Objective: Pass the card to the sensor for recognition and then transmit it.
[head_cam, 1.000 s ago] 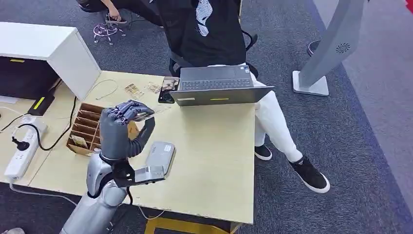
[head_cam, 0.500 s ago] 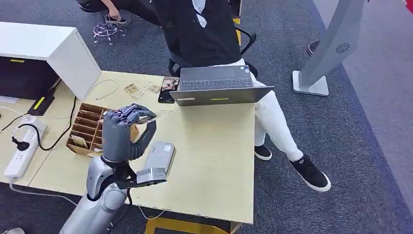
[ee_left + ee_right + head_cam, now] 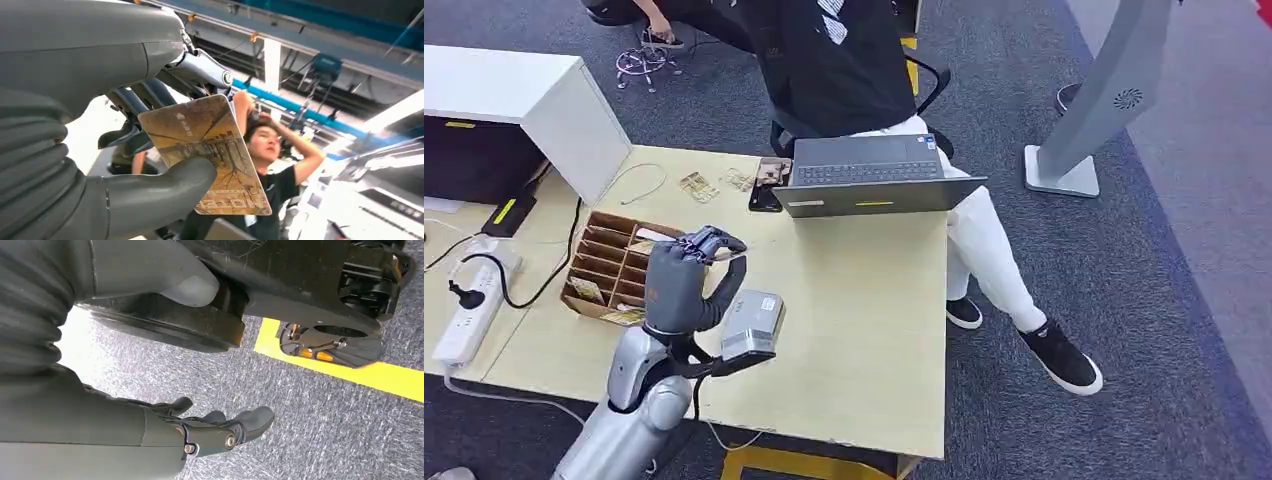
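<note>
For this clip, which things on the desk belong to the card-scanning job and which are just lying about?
Belongs to the job:
- card, pinched in the left hand
- grey sensor box on the desk, beside that hand
- wooden card tray with compartments

Lying about:
- laptop
- phone by the laptop
- power strip
- white cabinet

Left hand (image 3: 686,283) with the card (image 3: 207,150) is raised over the table's (image 3: 864,330) near-left part. Just beside it: silver sensor box (image 3: 752,324) on its right, brown divider tray (image 3: 609,262) on its left. Bare tabletop runs right of the sensor out to the edge. Far side blocked by open laptop (image 3: 874,176) and seated person (image 3: 844,60); phone (image 3: 767,195) and probably small cards lie left of the laptop. White cabinet (image 3: 534,100) walls the far-left corner.
</note>
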Robot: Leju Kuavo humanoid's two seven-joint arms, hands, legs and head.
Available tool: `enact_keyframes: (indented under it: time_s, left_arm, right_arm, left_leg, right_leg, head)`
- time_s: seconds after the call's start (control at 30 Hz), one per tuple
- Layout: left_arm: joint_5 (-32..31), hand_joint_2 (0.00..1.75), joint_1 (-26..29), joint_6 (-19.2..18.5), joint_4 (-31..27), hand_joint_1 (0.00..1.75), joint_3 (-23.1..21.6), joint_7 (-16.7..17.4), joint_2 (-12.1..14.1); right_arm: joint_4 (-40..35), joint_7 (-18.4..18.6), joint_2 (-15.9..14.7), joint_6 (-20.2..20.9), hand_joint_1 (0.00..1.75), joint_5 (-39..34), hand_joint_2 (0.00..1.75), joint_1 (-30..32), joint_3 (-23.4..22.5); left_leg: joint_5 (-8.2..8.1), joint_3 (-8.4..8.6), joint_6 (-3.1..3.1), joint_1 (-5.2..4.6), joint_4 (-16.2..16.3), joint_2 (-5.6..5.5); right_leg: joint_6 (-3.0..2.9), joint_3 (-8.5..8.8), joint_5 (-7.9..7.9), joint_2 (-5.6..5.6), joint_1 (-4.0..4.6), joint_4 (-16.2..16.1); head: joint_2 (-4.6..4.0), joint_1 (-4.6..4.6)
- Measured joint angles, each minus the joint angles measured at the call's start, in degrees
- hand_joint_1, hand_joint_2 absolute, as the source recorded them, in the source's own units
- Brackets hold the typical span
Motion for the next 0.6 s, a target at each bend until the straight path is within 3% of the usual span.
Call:
enact_keyframes:
  time_s: [0.2,0.6]
  left_arm:
    - [0.5,1.75,-0.6,0.0,4.6,1.75,1.9,0.5,0.0]
    - [1.0,1.75,-0.9,0.0,8.3,1.75,3.1,0.5,0.0]
  right_arm:
    - [0.0,-0.1,0.0,0.5,0.0,0.0,1.75,0.0,0.0]
    - [0.0,-0.9,0.0,0.5,0.0,0.0,1.75,0.1,-0.4]
  left_leg:
    - [0.0,0.0,0.0,0.0,0.0,0.01]
    - [0.0,0.0,0.0,0.0,0.0,0.01]
  right_leg:
    - [0.0,-0.01,0.0,0.01,0.0,0.0]
    - [0.0,-0.01,0.0,0.01,0.0,0.0]
  head:
    - [0.0,-0.02]
    - [0.0,0.0]
